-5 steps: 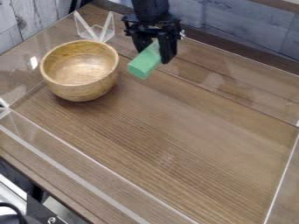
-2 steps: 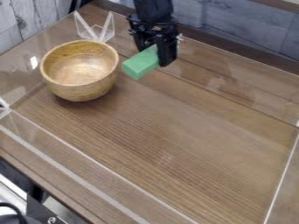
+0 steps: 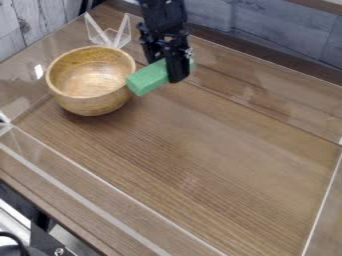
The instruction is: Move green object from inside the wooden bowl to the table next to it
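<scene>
A: Since the claw is clamped on the block, we treat the block as carried, not placed. We see it at the lower left of the fingers, tilted, out of the bowl and close to the bowl's right rim.

B: What has changed in the last second?

A: We note two changes. The block has rolled with the wrist, so its long side now lies closer to level than it did. The claw and block have also drifted slightly left in the picture, toward the bowl. We see that the block hangs clear of the table.

B: What does that mean for the task?

A: We judge the removal step done: the bowl's inside shows pale and bare. The set-down remains. We expect a short descent beside the bowl, then a release.

B: What edges do we watch?

A: We watch the bowl's thick rim first, because the block's left end sits near it; a drop there could land the block against the rim. Behind the claw we see a clear upright item and the rear wall.

B: Where is the open room?

A: We have wide bare tabletop to the right of and in front of the claw, well apart from the clear side walls.
</scene>
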`<state>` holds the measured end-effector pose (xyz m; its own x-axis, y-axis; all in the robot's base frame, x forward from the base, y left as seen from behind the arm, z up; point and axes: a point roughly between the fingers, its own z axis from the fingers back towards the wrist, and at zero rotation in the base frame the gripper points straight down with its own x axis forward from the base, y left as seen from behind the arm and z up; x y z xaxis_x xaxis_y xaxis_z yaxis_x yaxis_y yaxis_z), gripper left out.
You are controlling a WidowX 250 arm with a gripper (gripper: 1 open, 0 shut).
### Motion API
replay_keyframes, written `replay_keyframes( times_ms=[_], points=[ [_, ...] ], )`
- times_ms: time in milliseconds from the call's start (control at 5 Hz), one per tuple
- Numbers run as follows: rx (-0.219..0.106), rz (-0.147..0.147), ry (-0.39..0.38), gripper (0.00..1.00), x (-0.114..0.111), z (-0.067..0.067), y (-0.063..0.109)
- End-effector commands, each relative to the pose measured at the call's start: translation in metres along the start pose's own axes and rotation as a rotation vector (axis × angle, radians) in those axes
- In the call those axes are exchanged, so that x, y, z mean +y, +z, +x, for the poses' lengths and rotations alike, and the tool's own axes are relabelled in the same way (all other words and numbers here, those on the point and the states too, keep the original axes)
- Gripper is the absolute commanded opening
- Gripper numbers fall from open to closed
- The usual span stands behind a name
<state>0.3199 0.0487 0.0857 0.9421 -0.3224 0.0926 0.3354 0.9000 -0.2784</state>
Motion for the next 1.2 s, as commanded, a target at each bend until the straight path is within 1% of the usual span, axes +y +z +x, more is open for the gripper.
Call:
replay_keyframes(
  times_ms=[0,200,400,600,800,1000],
  points=[
    [-0.058,0.045,-0.052,0.00,-0.003,0.018,0.024],
    [-0.050,0.042,-0.064,0.00,-0.005,-0.013,0.015],
    [-0.028,0.035,-0.102,0.00,-0.003,-0.045,0.010],
    [-0.011,0.031,-0.123,0.00,-0.001,-0.069,0.004],
    [-0.012,0.025,-0.118,0.00,-0.001,-0.077,-0.001],
    [-0.011,0.015,-0.130,0.00,-0.011,-0.077,-0.007]
  ],
)
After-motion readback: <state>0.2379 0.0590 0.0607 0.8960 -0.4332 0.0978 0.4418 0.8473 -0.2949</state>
